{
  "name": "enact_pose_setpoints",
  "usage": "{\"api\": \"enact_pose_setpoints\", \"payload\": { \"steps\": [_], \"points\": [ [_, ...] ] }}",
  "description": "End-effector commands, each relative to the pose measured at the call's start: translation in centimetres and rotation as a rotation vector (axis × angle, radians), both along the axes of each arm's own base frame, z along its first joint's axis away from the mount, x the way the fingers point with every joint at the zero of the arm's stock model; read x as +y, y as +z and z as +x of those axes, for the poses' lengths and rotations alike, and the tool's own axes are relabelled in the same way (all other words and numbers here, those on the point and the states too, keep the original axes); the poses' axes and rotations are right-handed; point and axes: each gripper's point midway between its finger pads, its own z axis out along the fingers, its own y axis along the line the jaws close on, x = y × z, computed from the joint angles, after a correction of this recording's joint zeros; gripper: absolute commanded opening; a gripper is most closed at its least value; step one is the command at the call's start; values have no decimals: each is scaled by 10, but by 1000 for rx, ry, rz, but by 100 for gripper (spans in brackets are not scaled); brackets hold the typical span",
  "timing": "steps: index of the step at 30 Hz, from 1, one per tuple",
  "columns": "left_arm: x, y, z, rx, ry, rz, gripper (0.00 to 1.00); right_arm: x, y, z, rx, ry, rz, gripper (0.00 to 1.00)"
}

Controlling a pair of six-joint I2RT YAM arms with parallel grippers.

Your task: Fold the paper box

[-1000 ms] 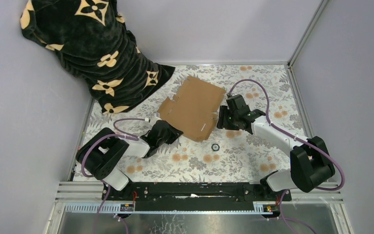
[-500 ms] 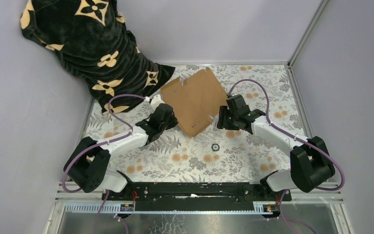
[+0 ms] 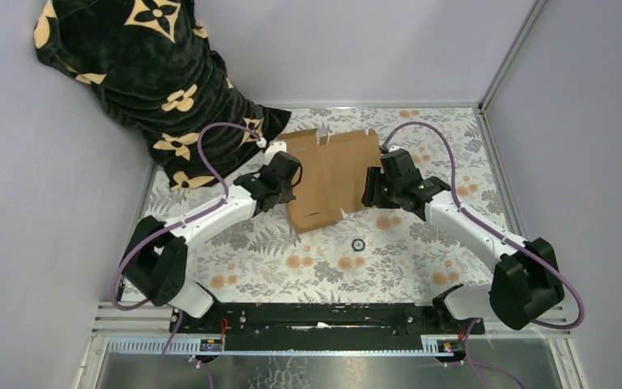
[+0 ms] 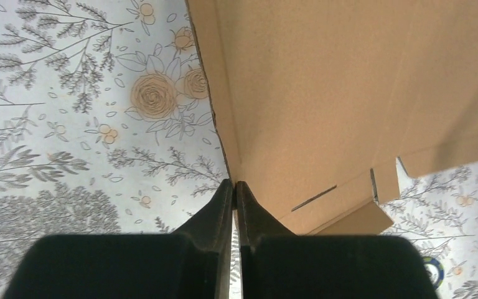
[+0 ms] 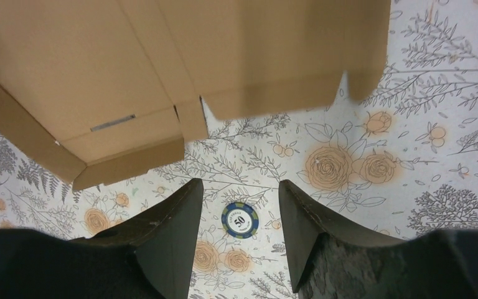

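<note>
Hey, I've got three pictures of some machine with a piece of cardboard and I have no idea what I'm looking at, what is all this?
These are two robot arms bolted to a table's near edge, each ending in a two-finger gripper. The wide picture looks down from above and behind them. The other two come from a camera on each wrist, so the black shapes at the bottom are its fingers. On the flower-patterned table are an unfolded brown paper box, a poker chip and a black blanket with tan flowers. The left gripper is pinched shut on the paper box's edge. The right gripper is open, holding nothing.
</note>
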Motion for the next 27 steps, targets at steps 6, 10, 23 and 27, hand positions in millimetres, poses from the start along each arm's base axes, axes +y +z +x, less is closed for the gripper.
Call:
{"api": "enact_pose_setpoints", "payload": {
  "steps": [6, 10, 23, 27],
  "points": [
    [40, 39, 4, 45, -17, 336, 10, 5, 33, 17, -92, 30, -9, 56],
    [49, 62, 18, 12, -7, 434, 10, 6, 25, 17, -74, 38, -5, 55],
    [76, 78, 24, 97, -58, 727, 7, 15, 3, 18, -44, 74, 27, 54],
    [79, 80, 26, 94, -67, 784, 5, 23, -4, 24, -27, 87, 54, 54]
  ]
}}
